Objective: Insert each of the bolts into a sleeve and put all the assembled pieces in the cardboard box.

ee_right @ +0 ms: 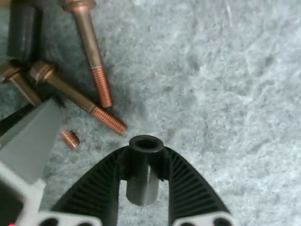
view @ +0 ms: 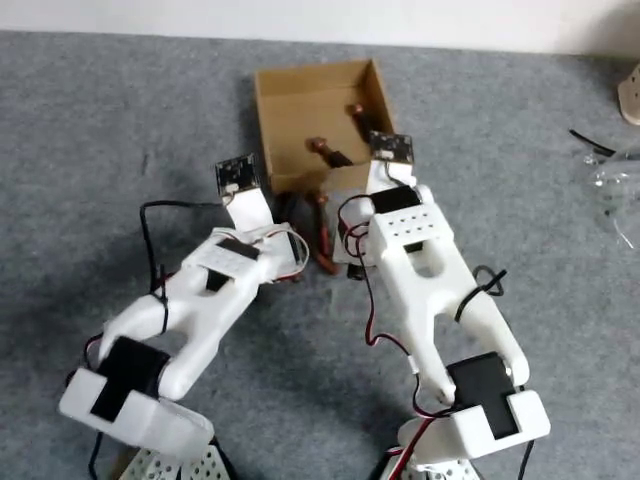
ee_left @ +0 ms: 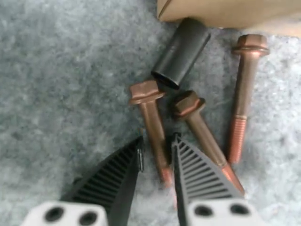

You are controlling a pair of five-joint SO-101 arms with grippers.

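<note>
The left gripper (ee_left: 157, 141) is spread narrowly, its 2 fingers straddling the shank of a copper bolt (ee_left: 151, 117) that lies on the grey mat (ee_left: 56, 84); whether the pads touch it cannot be told; the right gripper (ee_right: 145, 153) pinches a black sleeve (ee_right: 141, 186) upright over the mat; a 2nd bolt (ee_left: 202, 136) lies just beside the straddled one, a 3rd bolt (ee_left: 244, 94) a little apart; a loose sleeve (ee_left: 181, 52) lies between the bolt heads and the cardboard box (view: 265, 120) wall; open mat spreads to either side of the arms in the high view.
</note>
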